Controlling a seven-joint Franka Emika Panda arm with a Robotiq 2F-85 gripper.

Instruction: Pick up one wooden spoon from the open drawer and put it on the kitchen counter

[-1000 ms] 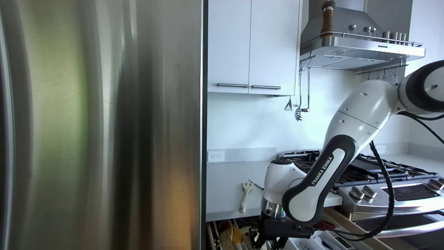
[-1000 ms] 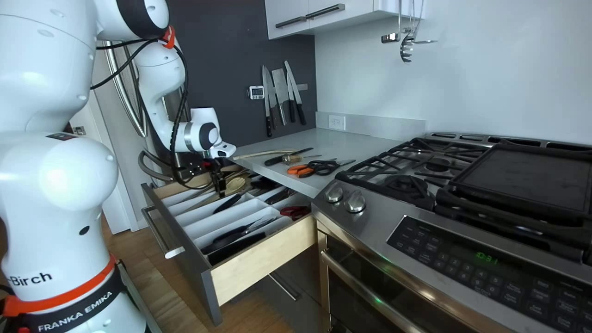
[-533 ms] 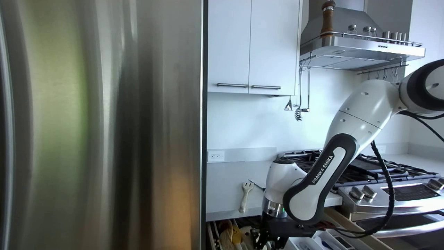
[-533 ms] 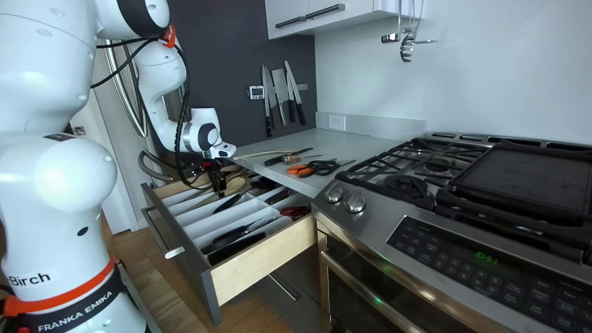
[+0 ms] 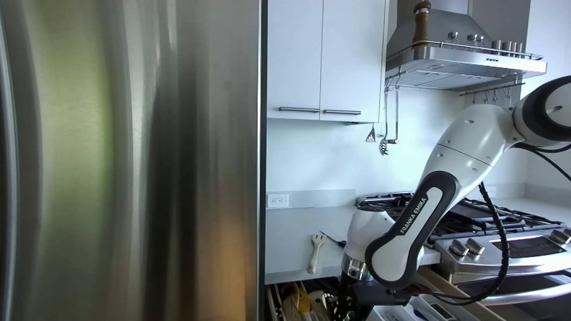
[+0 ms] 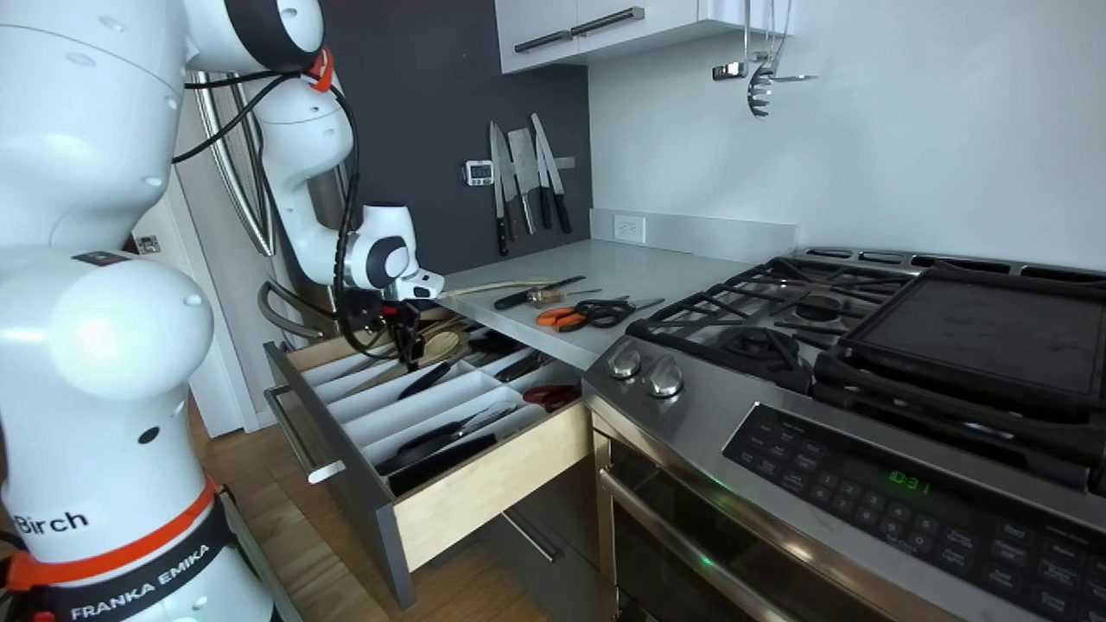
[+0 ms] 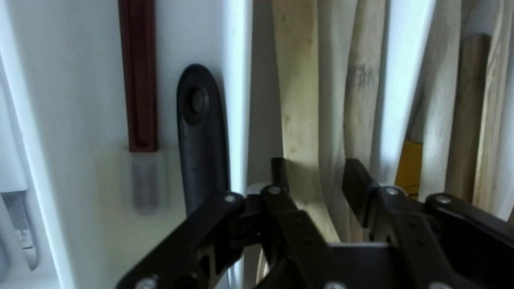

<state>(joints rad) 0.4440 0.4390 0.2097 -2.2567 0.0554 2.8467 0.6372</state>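
The open drawer [image 6: 484,505] holds wooden utensils in its white compartments. A wooden spoon [image 6: 442,347] with an oval head lies in it beside my gripper [image 6: 408,350] in an exterior view. In the wrist view my gripper [image 7: 317,176] is open, with its fingers down among the handles. A pale wooden handle [image 7: 298,88] lies between the fingers, close to the left one. More wooden handles [image 7: 363,80] lie beside it, near the right finger. Which handle belongs to the spoon cannot be told. The kitchen counter [image 6: 665,263] is behind the drawer and also shows in an exterior view [image 5: 290,249].
A black handle [image 7: 202,132] and a dark red handle [image 7: 138,80] lie left of the divider [image 7: 237,100]. Orange-handled scissors [image 6: 562,319], a knife [image 6: 514,299] and a wooden utensil [image 5: 315,252] lie on the counter. The stove [image 6: 760,345] stands beside the drawer.
The arm and gripper have shifted slightly to the right in an exterior view. The utensils in the drawer and on the counter have not visibly moved.
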